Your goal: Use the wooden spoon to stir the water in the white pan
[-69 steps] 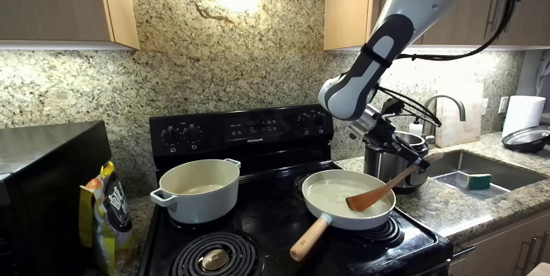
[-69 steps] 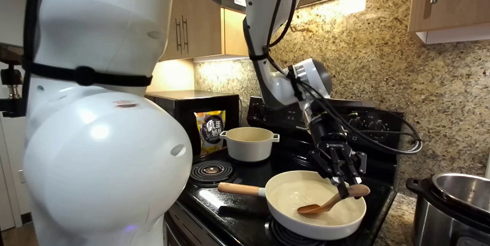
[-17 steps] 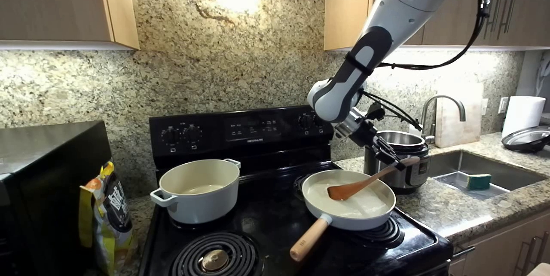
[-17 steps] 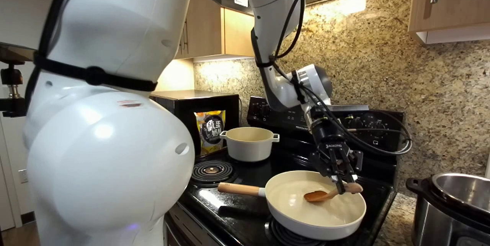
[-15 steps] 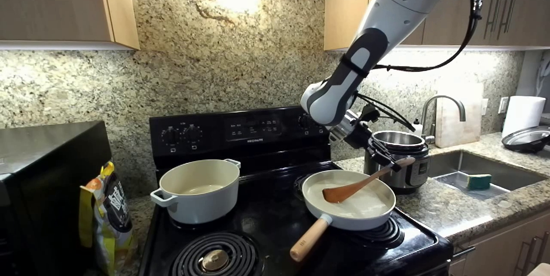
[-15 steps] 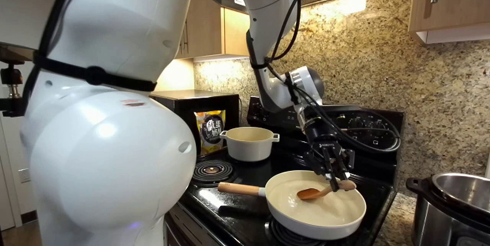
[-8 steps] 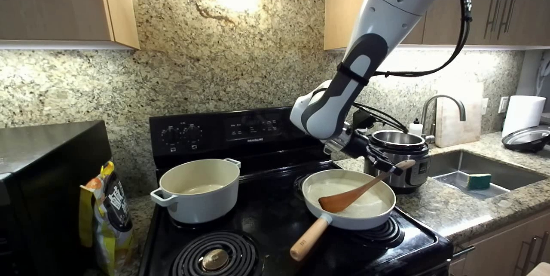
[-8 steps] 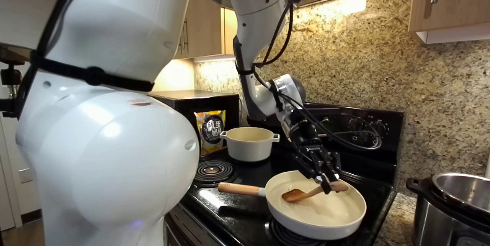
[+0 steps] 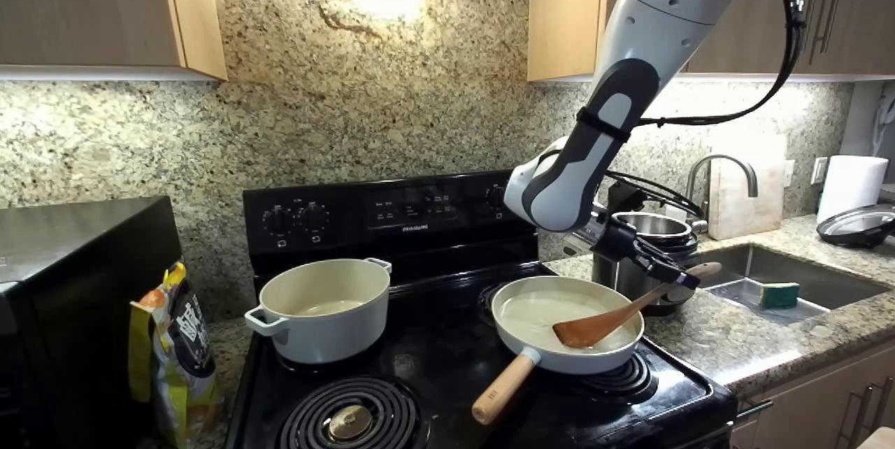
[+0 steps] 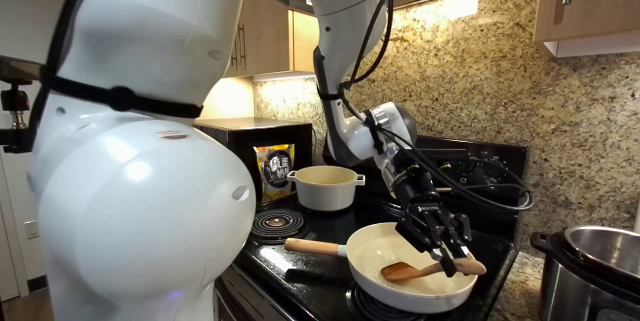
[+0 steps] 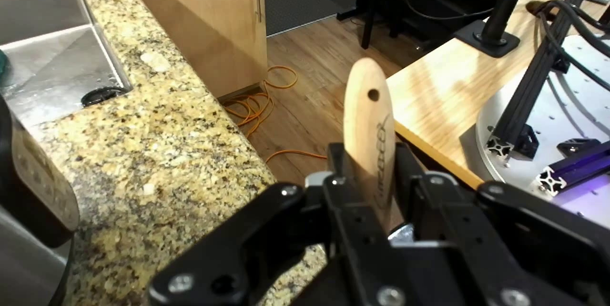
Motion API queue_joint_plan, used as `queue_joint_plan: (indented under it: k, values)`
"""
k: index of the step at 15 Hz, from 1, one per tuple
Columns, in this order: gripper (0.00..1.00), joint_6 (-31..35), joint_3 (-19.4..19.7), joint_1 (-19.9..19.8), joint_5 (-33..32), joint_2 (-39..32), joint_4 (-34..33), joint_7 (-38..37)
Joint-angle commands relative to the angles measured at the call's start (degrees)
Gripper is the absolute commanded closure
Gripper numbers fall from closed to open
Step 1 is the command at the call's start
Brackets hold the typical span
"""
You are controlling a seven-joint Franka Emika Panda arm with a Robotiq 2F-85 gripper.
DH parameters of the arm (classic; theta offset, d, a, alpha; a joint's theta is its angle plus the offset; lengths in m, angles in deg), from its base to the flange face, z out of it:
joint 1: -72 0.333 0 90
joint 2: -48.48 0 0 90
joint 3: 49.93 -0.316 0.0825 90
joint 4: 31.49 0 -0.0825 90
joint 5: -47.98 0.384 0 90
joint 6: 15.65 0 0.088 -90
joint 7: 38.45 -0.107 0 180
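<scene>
The wooden spoon (image 9: pixel 601 325) lies tilted in the white frying pan (image 9: pixel 587 364), its broad head down in the clear water (image 9: pixel 535 309) and its handle sloping up over the pan's right rim. The gripper (image 11: pixel 371 162) is clamped on that handle, with the holed end sticking out past the grip. The pan sits on the right side of the black coil stove (image 9: pixel 447 379), its wooden handle pointing near and left. At far left stands a white two-handled pot (image 9: pixel 332 337). To the right are a steel multicooker (image 10: pixel 570 276) and, farther right, a sink (image 9: pixel 825 281) holding a sponge (image 9: pixel 779 295).
</scene>
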State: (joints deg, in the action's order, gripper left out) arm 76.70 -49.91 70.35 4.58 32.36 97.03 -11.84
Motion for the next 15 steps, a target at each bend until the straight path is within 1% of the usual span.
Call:
queue_joint_plan:
  k: [1,4,7,11,15]
  values:
    - [0.93,0.54,1.16,-2.66,0.91,2.47,0.58,-0.14]
    - [0.93,0.85,2.11,-4.22,2.3,2.53,-1.12,0.42]
    - [0.93,0.16,2.6,-4.86,3.7,2.11,-3.51,0.03]
    - [0.93,-0.54,2.52,-4.33,5.24,1.57,-6.26,-0.77]
    - [0.93,-1.04,1.6,-3.05,4.97,1.25,-7.43,-1.4]
